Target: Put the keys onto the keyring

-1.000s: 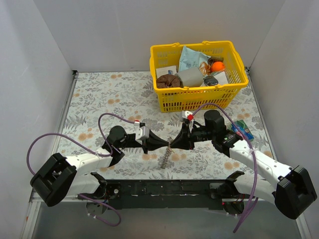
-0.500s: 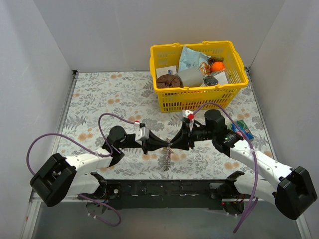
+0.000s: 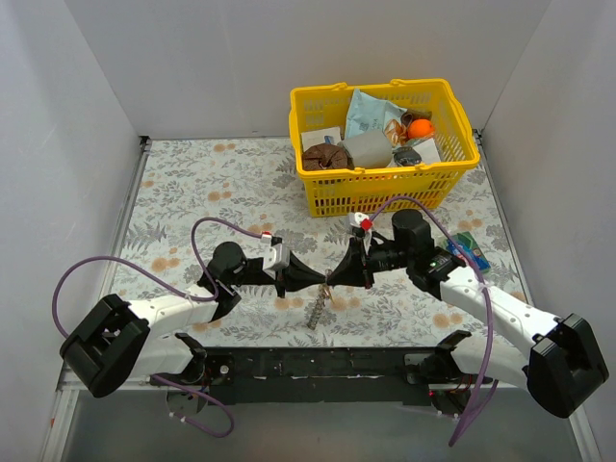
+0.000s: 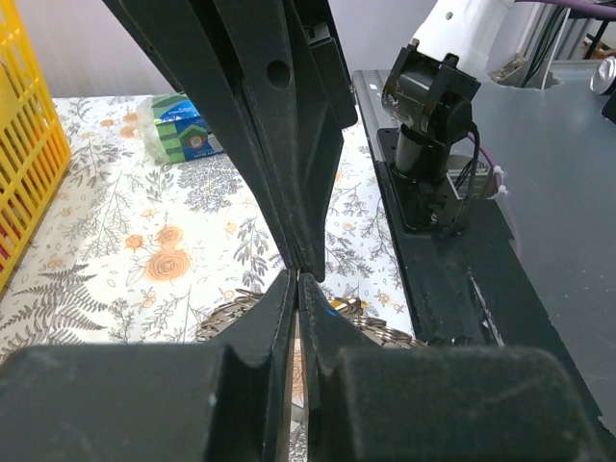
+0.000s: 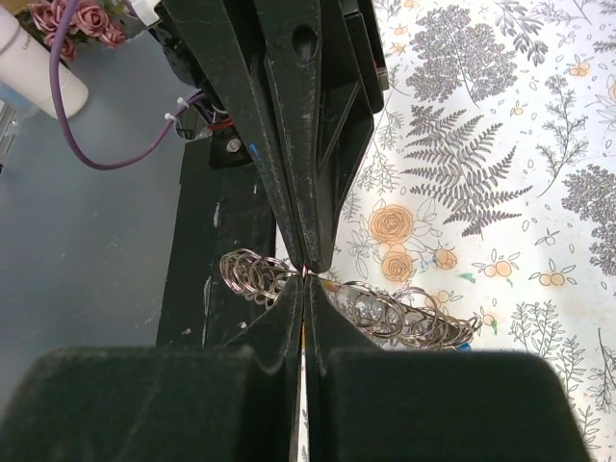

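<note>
The left hand [image 3: 321, 282] and right hand [image 3: 336, 282] are both pinched closed, meeting tip to tip above the near middle of the table [image 3: 183, 183]. Between them they hold the keyring. The keyring [image 3: 316, 310], a tangle of silver loops, hangs just beneath them, toward the near edge. A yellow basket [image 3: 380, 192] stands far right.

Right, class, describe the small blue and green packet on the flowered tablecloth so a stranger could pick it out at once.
Find the yellow plastic basket at the far right of the flowered tablecloth. Come nearer along the right edge to the white right arm; the small blue and green packet lies beside it, on its outer side. It is the only packet outside the basket.
</note>
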